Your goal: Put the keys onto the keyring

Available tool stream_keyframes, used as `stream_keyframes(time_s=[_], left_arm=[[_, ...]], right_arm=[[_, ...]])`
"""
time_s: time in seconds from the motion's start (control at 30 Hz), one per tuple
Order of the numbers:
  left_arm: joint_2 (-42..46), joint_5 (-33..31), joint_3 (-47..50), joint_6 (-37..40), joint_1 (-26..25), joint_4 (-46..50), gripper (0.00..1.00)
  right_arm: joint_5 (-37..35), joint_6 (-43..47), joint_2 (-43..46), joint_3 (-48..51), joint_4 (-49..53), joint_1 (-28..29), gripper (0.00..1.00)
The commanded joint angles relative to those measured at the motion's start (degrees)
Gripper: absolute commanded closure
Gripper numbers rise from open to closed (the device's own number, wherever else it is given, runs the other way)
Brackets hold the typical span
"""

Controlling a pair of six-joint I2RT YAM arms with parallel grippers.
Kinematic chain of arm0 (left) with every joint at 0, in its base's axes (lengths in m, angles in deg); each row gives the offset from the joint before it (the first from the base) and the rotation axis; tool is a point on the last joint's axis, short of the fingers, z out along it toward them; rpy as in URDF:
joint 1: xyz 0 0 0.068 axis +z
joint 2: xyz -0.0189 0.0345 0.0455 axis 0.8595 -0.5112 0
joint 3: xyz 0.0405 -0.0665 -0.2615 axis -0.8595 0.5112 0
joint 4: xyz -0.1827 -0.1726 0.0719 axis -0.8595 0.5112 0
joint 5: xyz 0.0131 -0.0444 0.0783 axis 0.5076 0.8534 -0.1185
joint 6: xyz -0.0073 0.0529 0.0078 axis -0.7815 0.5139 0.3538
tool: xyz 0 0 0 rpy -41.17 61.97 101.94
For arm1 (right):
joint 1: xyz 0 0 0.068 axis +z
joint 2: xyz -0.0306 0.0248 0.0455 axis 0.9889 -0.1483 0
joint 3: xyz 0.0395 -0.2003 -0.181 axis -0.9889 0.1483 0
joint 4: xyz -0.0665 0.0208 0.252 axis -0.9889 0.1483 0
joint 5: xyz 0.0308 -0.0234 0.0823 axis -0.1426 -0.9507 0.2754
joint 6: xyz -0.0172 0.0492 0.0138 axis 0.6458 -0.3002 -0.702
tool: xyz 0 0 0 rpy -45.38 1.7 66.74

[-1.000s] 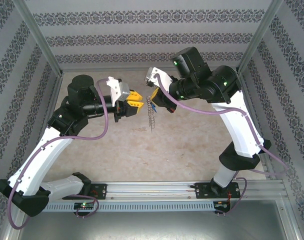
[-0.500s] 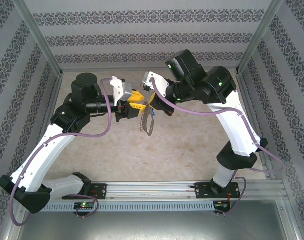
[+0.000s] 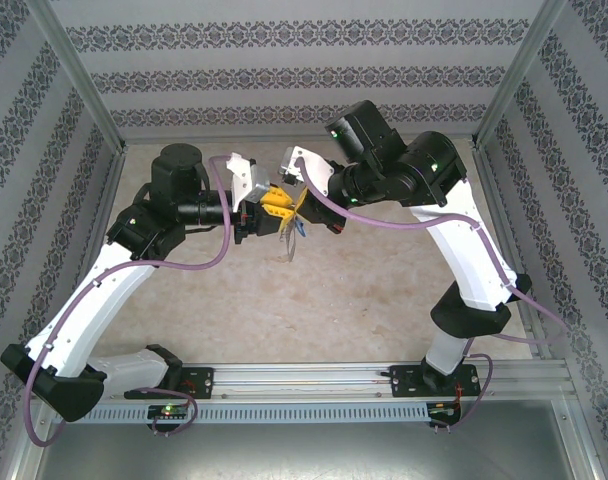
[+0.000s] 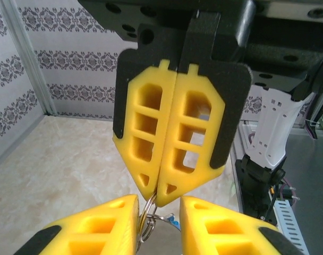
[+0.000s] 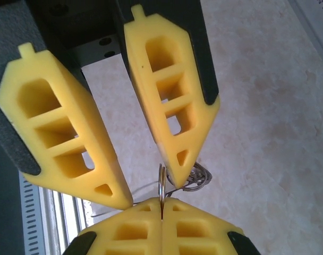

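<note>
Two claws tip to tip: right claw [image 4: 160, 197] pinches the keyring [image 5: 162, 183] by one wire ring, left claw [image 5: 149, 190], narrowly parted, straddles it, so close squarely, gently.

keyring [image 3: 288, 245]: grey loop, hanging mid-air | wire rings [image 5: 197, 178]: bunched | key [image 4: 170, 218]: blue head, mostly hidden, beside rings

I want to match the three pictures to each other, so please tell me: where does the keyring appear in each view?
Top external: the keyring hangs at the centre, just below the right gripper.
Left wrist: bottom centre, a wire ring just under that gripper's shut fingertips, which come from above.
Right wrist: lower centre, a ring standing up from the shut fingertips at the bottom edge.
Shared landmark: the right gripper, shut on the keyring.
</note>
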Motion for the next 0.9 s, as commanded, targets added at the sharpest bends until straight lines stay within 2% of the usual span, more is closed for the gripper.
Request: stream_keyframes(time_s=[0.0, 0.07, 0.33, 0.73, 0.87], left_arm=[[-0.5, 1.4, -1.6, 2.4, 0.2, 2.3, 0.78], [-0.5, 1.8, -1.3, 2.1, 0.2, 2.0, 0.83], [-0.6, 2.3, -0.9, 1.5, 0.2, 1.0, 0.85], [-0.9, 2.2, -0.1, 1.3, 0.2, 0.0, 1.0], [-0.6, 1.8, 0.6, 0.4, 0.1, -1.2, 1.0]], right_arm=[[2.5, 0.4, 0.0, -0.8, -0.2, 0.8, 1.0], [3.2, 0.6, 0.2, -0.9, -0.3, 0.8, 1.0], [5.8, 1.2, 0.4, -0.9, -0.6, 1.0, 1.0], [7.5, 1.9, 0.9, -1.2, -1.0, 1.1, 1.0], [7.9, 2.3, 1.1, -1.2, -1.1, 1.2, 1.0]])
